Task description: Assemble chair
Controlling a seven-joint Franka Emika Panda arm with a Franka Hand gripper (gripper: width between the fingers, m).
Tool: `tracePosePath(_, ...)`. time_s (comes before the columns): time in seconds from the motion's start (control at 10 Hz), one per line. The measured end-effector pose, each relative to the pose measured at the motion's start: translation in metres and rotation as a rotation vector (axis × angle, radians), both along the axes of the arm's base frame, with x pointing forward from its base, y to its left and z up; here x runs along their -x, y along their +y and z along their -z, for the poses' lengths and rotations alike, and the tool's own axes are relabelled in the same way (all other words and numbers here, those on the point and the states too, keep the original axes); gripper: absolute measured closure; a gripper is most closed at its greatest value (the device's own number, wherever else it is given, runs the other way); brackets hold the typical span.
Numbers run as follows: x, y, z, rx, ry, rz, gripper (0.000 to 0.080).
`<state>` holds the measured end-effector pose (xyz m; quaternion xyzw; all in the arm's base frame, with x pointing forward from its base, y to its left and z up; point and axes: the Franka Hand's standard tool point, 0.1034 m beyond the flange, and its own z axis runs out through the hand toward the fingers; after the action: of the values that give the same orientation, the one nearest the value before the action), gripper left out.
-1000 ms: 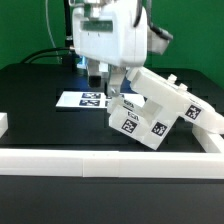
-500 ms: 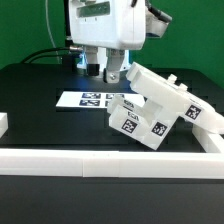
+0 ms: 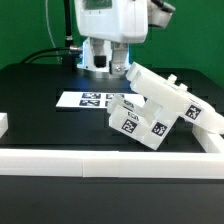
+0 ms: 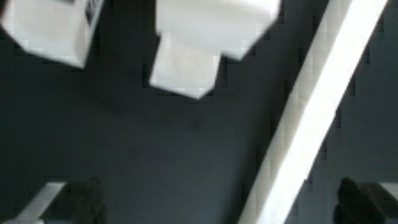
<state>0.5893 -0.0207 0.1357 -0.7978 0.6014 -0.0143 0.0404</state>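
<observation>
A chair (image 3: 155,110) in white blocky plastic parts sits on a black tabletop (image 3: 40,90), toward the exterior view's right. The parts cluster as one tilted heap: a thick slab slopes down toward the right, with cube-shaped blocks under its lower front. Black-and-white square tags (image 3: 130,124) show on the front faces and along the right side. The heap lies just behind a long white rail (image 3: 90,160) at the front edge, and just beside the right end of the flat marker board (image 3: 88,99).

A white arm (image 3: 110,25) hangs straight down from above, behind the chair's upper left corner. Its claw (image 3: 110,63) points at the tabletop and is held clear of it, with the fingers spread wide and nothing between them. In the wrist view the two dark fingers (image 4: 63,200) stand far apart over bare dark surface, with blurred white pieces beyond and a long white strip (image 4: 311,110) crossing diagonally; which part the strip is cannot be told.

Bare tabletop stretches to the exterior view's left of the marker board, bounded in front by the rail
</observation>
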Motion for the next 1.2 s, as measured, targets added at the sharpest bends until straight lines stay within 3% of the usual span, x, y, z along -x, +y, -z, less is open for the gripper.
tracePosePath(0.4, 0.011, 0.039, -0.009, -0.035, 0.011, 0.061, 0.015)
tracePosePath(0.8, 0.012, 0.037, -0.006, -0.032, 0.014, 0.051, 0.015)
tracePosePath(0.9, 0.019, 0.041, -0.005, -0.055, 0.025, 0.117, 0.015)
tracePosePath(1.1, 0.039, 0.068, -0.006, -0.085, 0.054, 0.2, 0.015)
tracePosePath(1.2, 0.04, 0.071, -0.001, -0.074, 0.045, 0.189, 0.015)
